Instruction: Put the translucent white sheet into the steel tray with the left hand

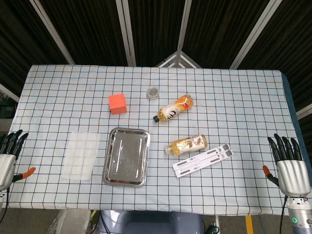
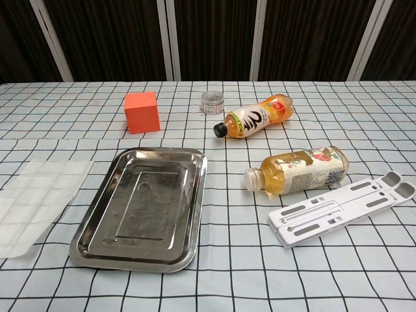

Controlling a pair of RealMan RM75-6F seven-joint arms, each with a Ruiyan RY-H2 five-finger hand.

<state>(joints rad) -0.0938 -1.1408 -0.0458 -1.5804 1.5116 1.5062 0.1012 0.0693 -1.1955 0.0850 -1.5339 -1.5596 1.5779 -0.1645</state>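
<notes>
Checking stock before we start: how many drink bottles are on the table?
2. One bottle with a black cap lies beyond the steel tray, near the small jar; the other bottle lies right of the tray, beside the white stand.

- Table (image 1: 234,92), under a white cloth with a dark grid, carries everything.
- Orange cube (image 1: 117,103) sits at about 10 o'clock from the table's centre, standing flat.
- Small clear jar (image 1: 153,91) stands at 12 o'clock, upright, just beside the upper bottle's cap side but apart from it.
- Upper bottle (image 1: 173,108), amber liquid, black cap, lies on its side, cap pointing to 8 o'clock.
- Lower bottle (image 1: 186,144), amber liquid, white cap, lies on its side at 4 o'clock from centre, cap pointing to 9 o'clock.
- White folding stand (image 1: 203,160) lies flat just at 5 o'clock of the lower bottle, close to it; contact cannot be told.
</notes>
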